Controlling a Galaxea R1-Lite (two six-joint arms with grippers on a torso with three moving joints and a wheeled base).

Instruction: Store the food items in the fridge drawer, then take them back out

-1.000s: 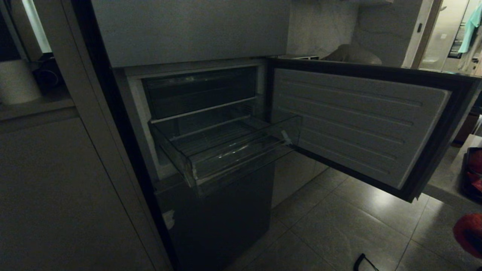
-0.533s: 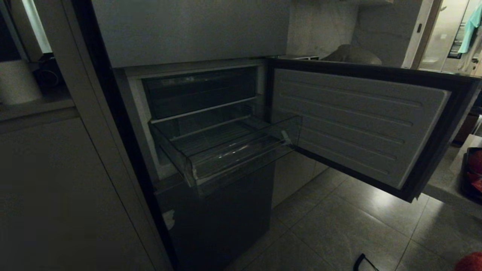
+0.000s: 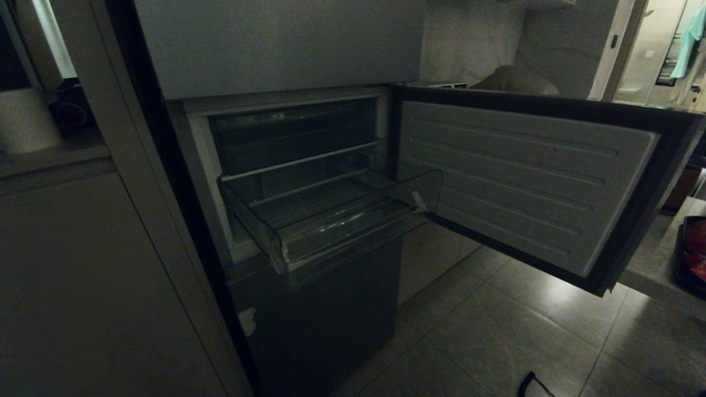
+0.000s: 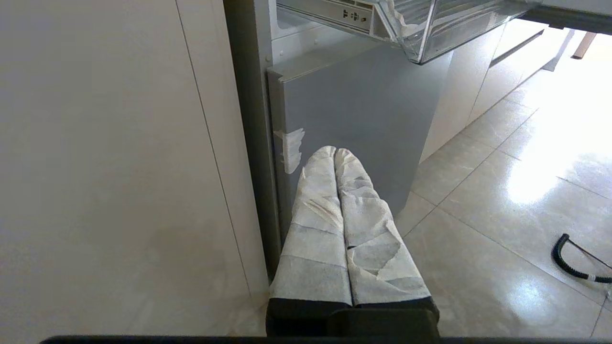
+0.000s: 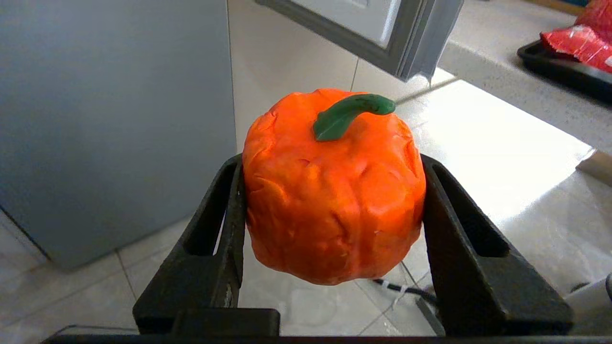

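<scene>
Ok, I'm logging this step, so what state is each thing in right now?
Fridge drawer: pulled out, empty.
Fridge door: swung open.
Lower door panel: closed.
Pumpkin: clamped between the fingers, stem up.
Right gripper: shut on the pumpkin, above the floor.
Left gripper: shut, empty, low beside the fridge.
Tray: on the counter, holding red items.

Fridge (image 3: 276,44) at centre, cabinets (image 3: 83,275) to its left; middle door (image 3: 524,182) swung open to the right, drawer (image 3: 336,220) pulled out over the lower panel (image 3: 320,320). A tray (image 3: 686,259) lies on the table (image 3: 653,259) at far right. A pumpkin (image 5: 334,191) sits between the right gripper (image 5: 334,229) fingers, above the floor (image 3: 496,342), right of the lower panel.
</scene>
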